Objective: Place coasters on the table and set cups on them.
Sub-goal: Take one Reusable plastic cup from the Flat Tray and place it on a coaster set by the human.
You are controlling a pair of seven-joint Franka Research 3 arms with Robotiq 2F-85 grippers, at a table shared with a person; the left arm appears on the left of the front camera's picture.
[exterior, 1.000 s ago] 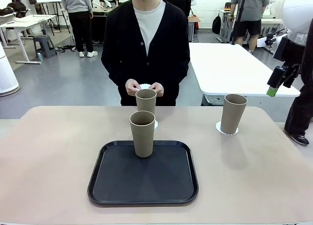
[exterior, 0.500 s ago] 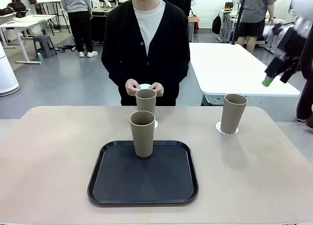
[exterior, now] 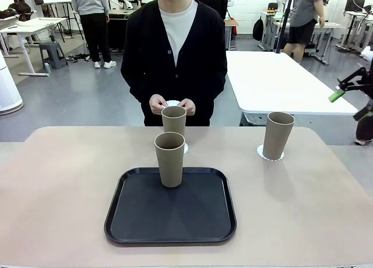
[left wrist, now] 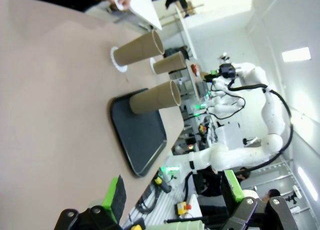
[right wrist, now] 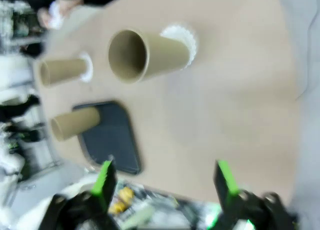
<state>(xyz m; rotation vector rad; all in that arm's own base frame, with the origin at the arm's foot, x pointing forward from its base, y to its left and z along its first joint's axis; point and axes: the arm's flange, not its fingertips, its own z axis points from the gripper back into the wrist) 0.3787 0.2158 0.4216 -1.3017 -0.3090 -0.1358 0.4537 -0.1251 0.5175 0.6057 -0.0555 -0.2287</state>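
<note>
The left hand [left wrist: 175, 195] is black with green pads [left wrist: 116, 196]; the right hand [right wrist: 164, 182] matches. Past the counter [left wrist: 50, 90], the right arm [left wrist: 270, 120] is white and rounded, trailing a black cable. The person [exterior: 175, 52] behind the counter wears a black buttoned cardigan over white.

A smooth grey floor [exterior: 76, 99] runs through an open, brightly lit room. A white rectangular table [exterior: 280, 81] stands at right. At far left are a white desk [exterior: 29, 28], a grey stool [exterior: 53, 53] and a white rounded unit [exterior: 7, 87]. Two people stand farther back: one in a grey top [exterior: 92, 11], one in dark shorts [exterior: 303, 17].
</note>
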